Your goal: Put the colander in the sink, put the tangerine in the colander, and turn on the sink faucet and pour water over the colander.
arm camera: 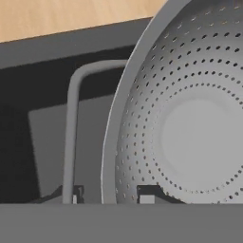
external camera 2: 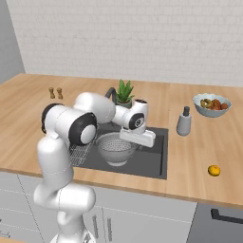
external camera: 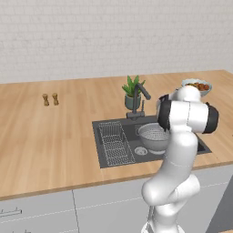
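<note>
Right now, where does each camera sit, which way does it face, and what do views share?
Left base view: behind-left of the arm, facing the sink and colander; white arm at lower right.
Right base view: behind-right, same sink, tangerine on the counter; arm at lower left.
Hand view: looks down into the colander; fingers astride its rim.
All three share the colander.

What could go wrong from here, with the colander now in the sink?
1. The end effector straddles the rim of the colander; a careless lift may tip or drag it in the sink.
2. The tangerine lies near the counter's front edge; a poor grasp may roll it off.
</note>
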